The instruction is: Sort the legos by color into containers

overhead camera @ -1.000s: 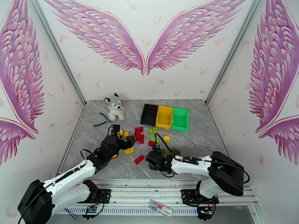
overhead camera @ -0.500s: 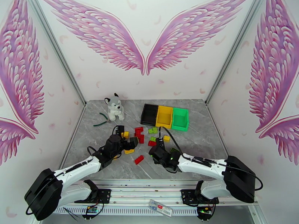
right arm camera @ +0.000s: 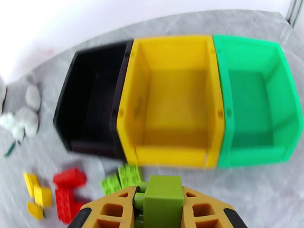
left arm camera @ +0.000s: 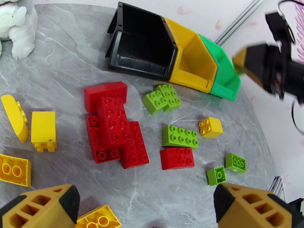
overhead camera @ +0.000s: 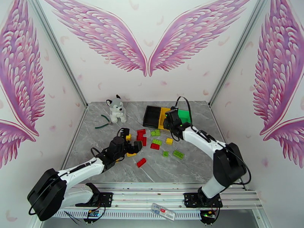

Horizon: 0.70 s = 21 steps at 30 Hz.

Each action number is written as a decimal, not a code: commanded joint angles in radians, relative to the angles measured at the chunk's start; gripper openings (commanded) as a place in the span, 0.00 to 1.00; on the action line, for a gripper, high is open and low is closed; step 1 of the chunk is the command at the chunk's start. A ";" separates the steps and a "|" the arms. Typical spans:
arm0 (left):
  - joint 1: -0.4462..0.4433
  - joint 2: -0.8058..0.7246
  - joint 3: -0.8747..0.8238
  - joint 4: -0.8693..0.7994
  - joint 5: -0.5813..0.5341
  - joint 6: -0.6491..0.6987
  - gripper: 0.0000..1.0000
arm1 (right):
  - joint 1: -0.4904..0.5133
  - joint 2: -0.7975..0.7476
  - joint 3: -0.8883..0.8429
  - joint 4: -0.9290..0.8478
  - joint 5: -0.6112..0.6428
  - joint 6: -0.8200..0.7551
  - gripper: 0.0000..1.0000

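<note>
My right gripper (right arm camera: pixel 162 215) is shut on a light green lego (right arm camera: pixel 164 192) and hangs just in front of the containers, over the near rim of the yellow bin (right arm camera: pixel 171 99). The black bin (right arm camera: pixel 91 111) is to its left and the green bin (right arm camera: pixel 258 107) to its right. From above, the right gripper (overhead camera: pixel 168 119) overlaps the yellow bin (overhead camera: pixel 165 122). My left gripper (left arm camera: pixel 146 209) is open and low over the table, with nothing between its fingers (left arm camera: pixel 41 206). Ahead of it lie stacked red legos (left arm camera: pixel 114 126), green legos (left arm camera: pixel 180 136) and yellow legos (left arm camera: pixel 43 130).
A plush husky (overhead camera: pixel 116 109) and green-handled pliers (overhead camera: pixel 102 122) sit at the back left of the grey table (overhead camera: pixel 197 164). Loose legos (overhead camera: pixel 178 154) lie mid-table between the arms. Walls close in the left, right and back.
My right arm closed on a green lego near the table's front and swung far back to the containers. The left arm edged slightly forward and stayed open.
</note>
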 commanded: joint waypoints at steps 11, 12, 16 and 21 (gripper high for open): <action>-0.010 0.035 0.050 -0.025 0.040 0.015 0.99 | -0.073 0.247 0.297 -0.115 -0.067 -0.084 0.65; -0.010 0.036 0.050 -0.025 0.041 0.014 0.99 | -0.072 0.218 0.265 -0.094 -0.079 -0.087 0.66; -0.013 0.041 0.052 -0.025 0.038 0.014 0.99 | -0.043 0.100 0.149 -0.070 -0.076 -0.098 0.74; -0.013 0.037 0.053 -0.033 0.030 0.017 0.99 | -0.001 -0.032 0.036 -0.129 -0.042 -0.068 0.87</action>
